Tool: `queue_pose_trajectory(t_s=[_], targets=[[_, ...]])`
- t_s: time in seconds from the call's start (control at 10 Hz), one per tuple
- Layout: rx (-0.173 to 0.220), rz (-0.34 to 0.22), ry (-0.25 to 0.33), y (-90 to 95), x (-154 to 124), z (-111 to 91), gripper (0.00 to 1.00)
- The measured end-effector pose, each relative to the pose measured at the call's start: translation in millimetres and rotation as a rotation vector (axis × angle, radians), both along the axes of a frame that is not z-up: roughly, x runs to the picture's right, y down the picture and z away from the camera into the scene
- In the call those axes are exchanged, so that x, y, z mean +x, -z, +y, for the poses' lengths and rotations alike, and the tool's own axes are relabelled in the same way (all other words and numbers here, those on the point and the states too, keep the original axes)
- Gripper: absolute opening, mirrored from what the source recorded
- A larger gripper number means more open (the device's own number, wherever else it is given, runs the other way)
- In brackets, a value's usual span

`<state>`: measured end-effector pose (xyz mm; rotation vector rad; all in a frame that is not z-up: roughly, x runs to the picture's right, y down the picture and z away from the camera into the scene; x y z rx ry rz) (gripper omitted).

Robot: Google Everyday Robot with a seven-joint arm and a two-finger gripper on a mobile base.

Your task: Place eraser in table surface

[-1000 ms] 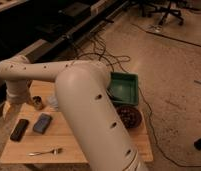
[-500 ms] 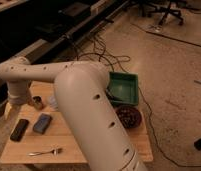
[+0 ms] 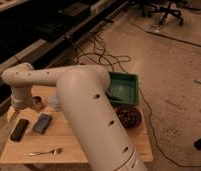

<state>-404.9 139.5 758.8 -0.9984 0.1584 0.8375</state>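
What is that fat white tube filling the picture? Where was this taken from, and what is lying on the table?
The tube is a robot's arm. There is one camera, looking down along the arm, and its mounting is not on record. The arm bends down to its gripper, above the wooden table's left rear part. On the table lie a black eraser, a blue-grey pad, a fork, a green tray and a dark bowl. The eraser lies apart from the gripper, not held.

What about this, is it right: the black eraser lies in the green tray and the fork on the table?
No: the camera view shows the eraser on the table surface, beside the blue-grey pad, not in the green tray. The fork is on the table. The gripper is near the table's left edge.
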Motion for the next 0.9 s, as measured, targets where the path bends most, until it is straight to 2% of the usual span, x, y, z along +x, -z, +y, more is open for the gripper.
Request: queue_pose_trajectory(t_s=[0.7,0.9], targets=[[-0.03,-0.112,0.035,-15.6,-36.3,20.2,0.8],[-0.04,-0.121,0.056,-16.9,-48.8,28.3,0.8]])
